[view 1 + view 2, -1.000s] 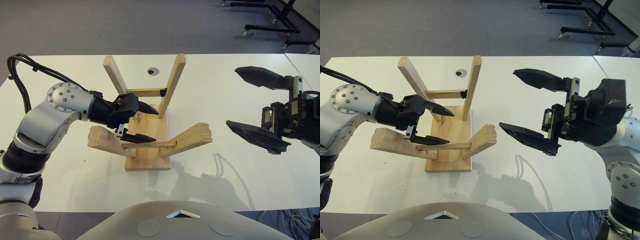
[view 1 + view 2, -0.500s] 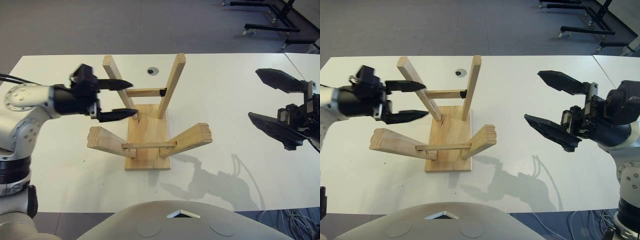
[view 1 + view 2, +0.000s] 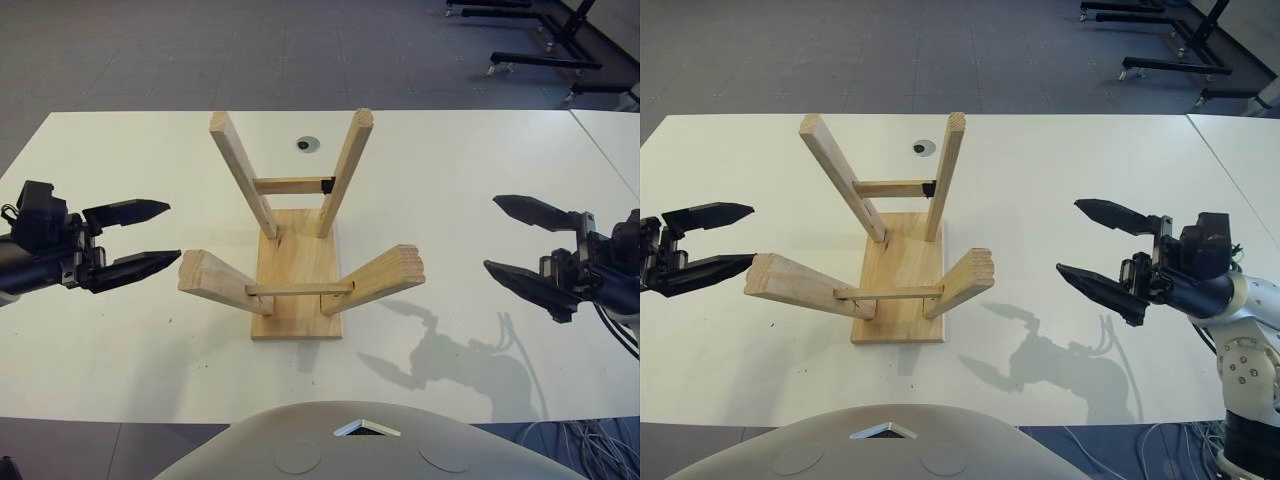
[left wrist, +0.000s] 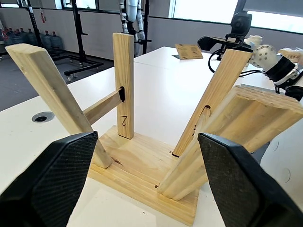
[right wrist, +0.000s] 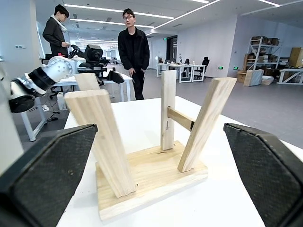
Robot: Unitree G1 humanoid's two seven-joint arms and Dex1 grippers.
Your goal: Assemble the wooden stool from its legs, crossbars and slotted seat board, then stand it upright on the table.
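The wooden stool [image 3: 296,272] rests upside down mid-table, its seat board [image 3: 898,290] flat on the top. Two far legs [image 3: 344,172] rise steeply, joined by a crossbar [image 3: 292,185]. Two near legs [image 3: 220,283] splay toward me, joined by a thin crossbar [image 3: 298,290]. Left of the stool my left gripper [image 3: 170,231] is open and holds nothing, about a hand's width from the near left leg. My right gripper [image 3: 492,233] is open and empty, well off to the stool's right. The left wrist view frames the stool between its black fingers [image 4: 52,182].
A round grommet hole [image 3: 307,144] sits in the white table [image 3: 470,150] behind the stool. A second table [image 3: 612,135] adjoins at the far right. Black stand bases [image 3: 535,55] stand on the floor beyond. Bare tabletop lies on both sides of the stool.
My left gripper has pulled back from among the stool's legs to the table's left side. My right gripper has drawn away rightward and lower. The stool has stayed put.
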